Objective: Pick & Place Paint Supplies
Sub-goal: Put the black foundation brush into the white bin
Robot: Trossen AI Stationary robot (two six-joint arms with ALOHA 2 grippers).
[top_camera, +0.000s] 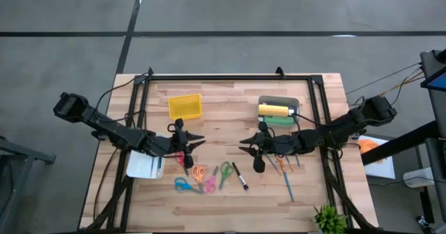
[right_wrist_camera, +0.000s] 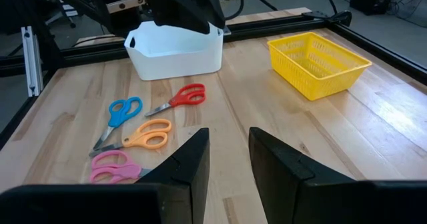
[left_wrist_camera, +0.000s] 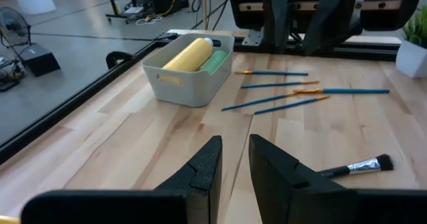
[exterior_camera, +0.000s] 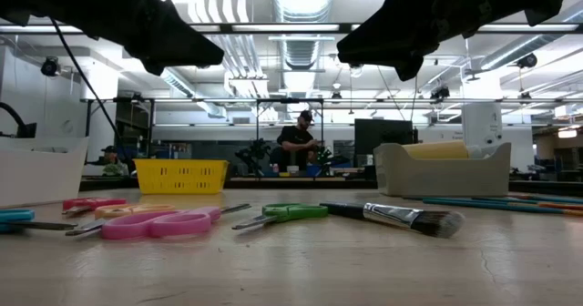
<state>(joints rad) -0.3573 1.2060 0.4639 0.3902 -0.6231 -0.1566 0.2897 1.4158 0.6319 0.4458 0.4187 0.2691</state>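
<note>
Scissors (top_camera: 202, 176) sit toward the lower edge of my high view: blue, orange, pink and green pairs fanned across the lower centre of the table (top_camera: 230, 206). Just right of them I see a black-handled brush (top_camera: 240, 176), and further right a teal-shafted brush (top_camera: 288, 186) angled toward the lower right. A small green plant (top_camera: 329, 220) is in the bottom right corner.

At mid-frame both arms hang over the wood, facing each other, well apart. Left gripper (top_camera: 198, 143) is left of centre, fingers slightly parted and grasping nothing; the left wrist view shows a narrow gap with bare table between them. A white bin (top_camera: 145, 166) lies just below and left of it. Right gripper (top_camera: 245, 145) is right of centre, also released and empty, with a narrow gap showing in the right wrist view. Several thin teal and orange brushes (top_camera: 282, 164) lie under and just below that arm.

Further up, a grey bin (top_camera: 279, 102) in the upper right of the table holds a yellow paint bottle (top_camera: 274, 110) and a green paint bottle (top_camera: 280, 120) lying side by side. A yellow basket (top_camera: 185, 106) sits at upper left of centre.

In the low view, a person (exterior_camera: 298, 142) sits at centre in the room beyond the table.
</note>
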